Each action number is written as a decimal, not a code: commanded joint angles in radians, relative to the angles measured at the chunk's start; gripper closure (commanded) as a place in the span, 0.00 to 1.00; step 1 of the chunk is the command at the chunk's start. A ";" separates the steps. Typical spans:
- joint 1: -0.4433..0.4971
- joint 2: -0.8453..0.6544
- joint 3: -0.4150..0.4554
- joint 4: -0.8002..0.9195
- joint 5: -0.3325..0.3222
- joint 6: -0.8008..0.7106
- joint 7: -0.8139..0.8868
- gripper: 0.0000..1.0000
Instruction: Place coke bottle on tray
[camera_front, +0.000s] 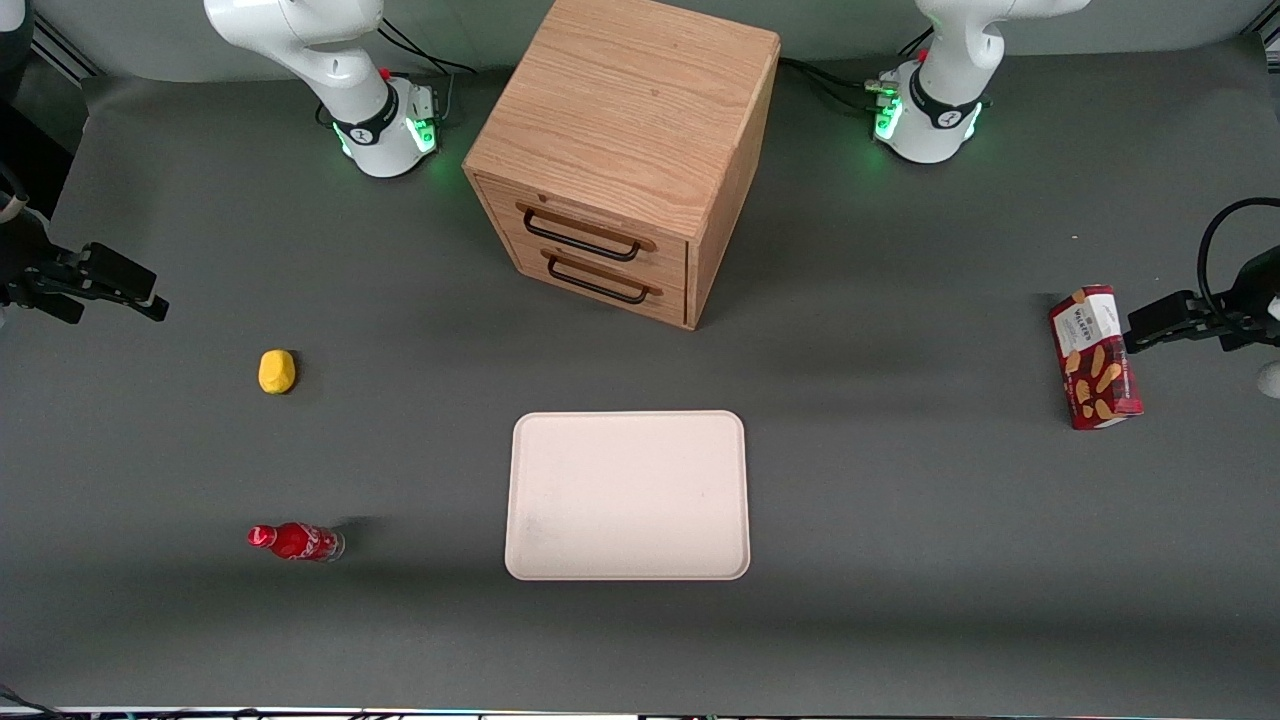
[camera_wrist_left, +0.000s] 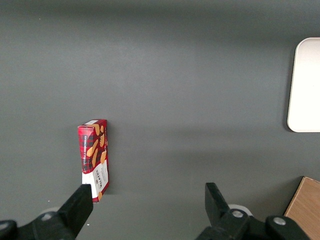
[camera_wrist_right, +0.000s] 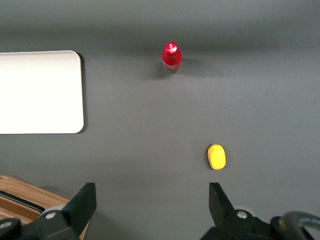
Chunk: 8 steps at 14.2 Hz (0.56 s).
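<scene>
The coke bottle (camera_front: 295, 541), small and red with a red cap, lies on its side on the grey table toward the working arm's end, nearer the front camera than the yellow lemon. It also shows in the right wrist view (camera_wrist_right: 171, 56). The cream-pink tray (camera_front: 627, 495) lies flat mid-table in front of the drawer cabinet, and nothing is on it; it also shows in the right wrist view (camera_wrist_right: 40, 92). My right gripper (camera_front: 155, 300) hangs high at the working arm's end, open and holding nothing (camera_wrist_right: 151, 195), well apart from the bottle.
A yellow lemon (camera_front: 277, 371) lies between gripper and bottle, also in the right wrist view (camera_wrist_right: 216, 156). A wooden two-drawer cabinet (camera_front: 620, 150) stands mid-table. A red biscuit box (camera_front: 1095, 357) stands toward the parked arm's end.
</scene>
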 joint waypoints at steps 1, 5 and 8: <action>-0.007 -0.005 0.003 0.008 -0.009 -0.003 -0.024 0.00; -0.007 -0.005 0.005 0.010 -0.007 -0.011 -0.022 0.00; -0.006 -0.005 0.005 0.008 -0.009 -0.043 -0.019 0.00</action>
